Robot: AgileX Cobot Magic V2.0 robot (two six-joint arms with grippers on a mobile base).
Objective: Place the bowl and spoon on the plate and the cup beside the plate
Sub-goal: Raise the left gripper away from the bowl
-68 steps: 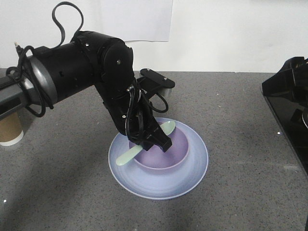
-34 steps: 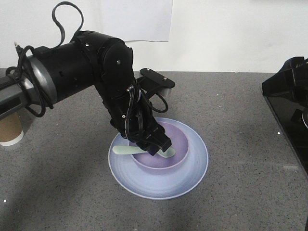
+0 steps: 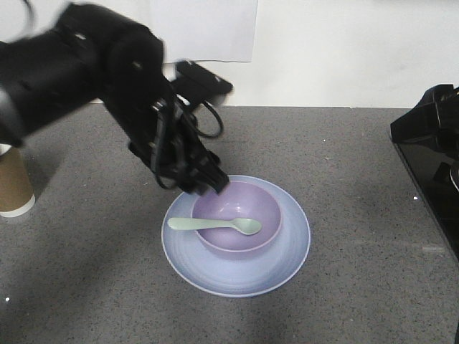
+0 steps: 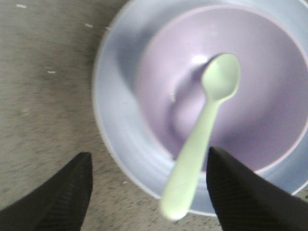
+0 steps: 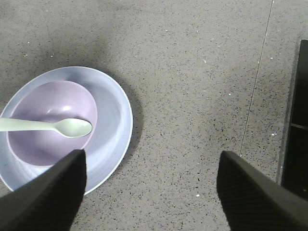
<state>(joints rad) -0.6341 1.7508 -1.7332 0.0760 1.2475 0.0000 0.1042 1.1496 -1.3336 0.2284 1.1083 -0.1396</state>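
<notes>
As you scan from the near edge of the grey speckled table (image 3: 86, 287), you meet the plate (image 3: 237, 276) first, flat on the surface. On it sits the bowl (image 3: 247, 201), upright and a little toward the plate's far side. You can see the spoon (image 3: 215, 224) lying across the bowl. Its oval head is inside near the right wall, and its handle rests on the left rim and reaches out over the plate. Just beyond the bowl's far-left rim hangs the left gripper (image 3: 212, 186), clear of the bowl. In its wrist view the two fingers (image 4: 57, 197) stand wide apart with nothing between them, and the spoon lies below. Your right gripper (image 5: 151, 156) is spread and empty too, above the table off the plate's right side. Farther left, well apart from the plate, the cup (image 3: 14, 183) stands upright at the frame's edge, its top hidden by the left arm. Behind it all you have the white wall (image 3: 344, 50) with a sheet of paper (image 3: 208, 29) on it
</notes>
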